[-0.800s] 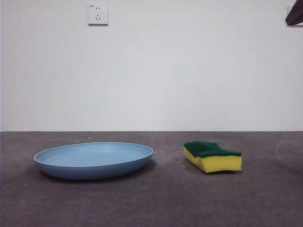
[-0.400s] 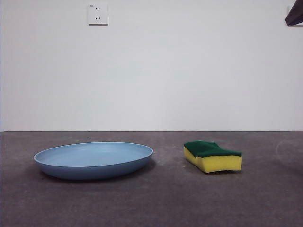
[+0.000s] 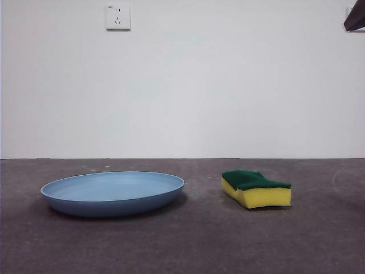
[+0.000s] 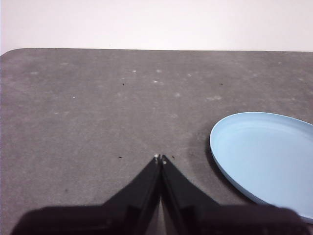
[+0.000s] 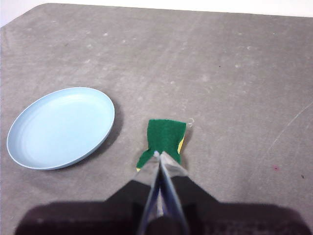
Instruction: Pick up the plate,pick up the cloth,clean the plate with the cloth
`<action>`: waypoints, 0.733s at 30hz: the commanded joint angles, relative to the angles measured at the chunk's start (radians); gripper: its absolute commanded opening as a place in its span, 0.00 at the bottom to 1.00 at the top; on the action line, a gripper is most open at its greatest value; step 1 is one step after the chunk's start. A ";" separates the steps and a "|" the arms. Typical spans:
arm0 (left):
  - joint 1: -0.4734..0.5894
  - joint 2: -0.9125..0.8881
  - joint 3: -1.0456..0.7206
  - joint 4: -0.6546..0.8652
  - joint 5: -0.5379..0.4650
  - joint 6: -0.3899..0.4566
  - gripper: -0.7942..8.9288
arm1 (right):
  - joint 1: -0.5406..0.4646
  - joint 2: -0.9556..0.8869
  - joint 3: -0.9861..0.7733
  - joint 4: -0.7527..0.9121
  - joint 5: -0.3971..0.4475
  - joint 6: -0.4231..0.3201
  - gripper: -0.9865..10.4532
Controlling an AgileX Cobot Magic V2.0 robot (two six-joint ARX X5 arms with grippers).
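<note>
The light-blue plate (image 3: pixel 113 192) lies flat on the dark grey table at the left of the front view. It also shows in the left wrist view (image 4: pixel 266 155) and the right wrist view (image 5: pixel 61 127). The cloth, a yellow sponge with a green top (image 3: pixel 256 188), lies to the right of the plate, apart from it. My left gripper (image 4: pixel 160 158) is shut and empty, above bare table beside the plate. My right gripper (image 5: pixel 157 155) is shut and empty, raised above the sponge (image 5: pixel 164 139). A black tip (image 3: pixel 355 18) of an arm shows at the front view's top right corner.
A white wall with a power socket (image 3: pixel 117 17) stands behind the table. The table's far edge (image 4: pixel 146 49) and a rounded corner (image 5: pixel 34 10) show in the wrist views. A faint curved scratch (image 5: pixel 288 125) marks the table beside the sponge.
</note>
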State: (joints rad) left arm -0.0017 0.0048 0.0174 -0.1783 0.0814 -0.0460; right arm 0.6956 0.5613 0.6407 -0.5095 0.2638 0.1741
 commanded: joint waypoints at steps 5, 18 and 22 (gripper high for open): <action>0.003 -0.003 -0.014 0.002 -0.001 -0.006 0.08 | 0.000 -0.002 -0.006 0.006 0.014 -0.012 0.09; 0.003 -0.003 -0.014 0.002 -0.001 -0.006 0.08 | -0.380 -0.188 -0.148 0.127 -0.265 -0.193 0.09; 0.003 -0.003 -0.014 0.002 -0.001 -0.006 0.08 | -0.496 -0.282 -0.275 0.259 -0.396 -0.229 0.09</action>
State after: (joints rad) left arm -0.0017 0.0048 0.0174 -0.1783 0.0814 -0.0460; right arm 0.2176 0.3012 0.4030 -0.2802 -0.1062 -0.0219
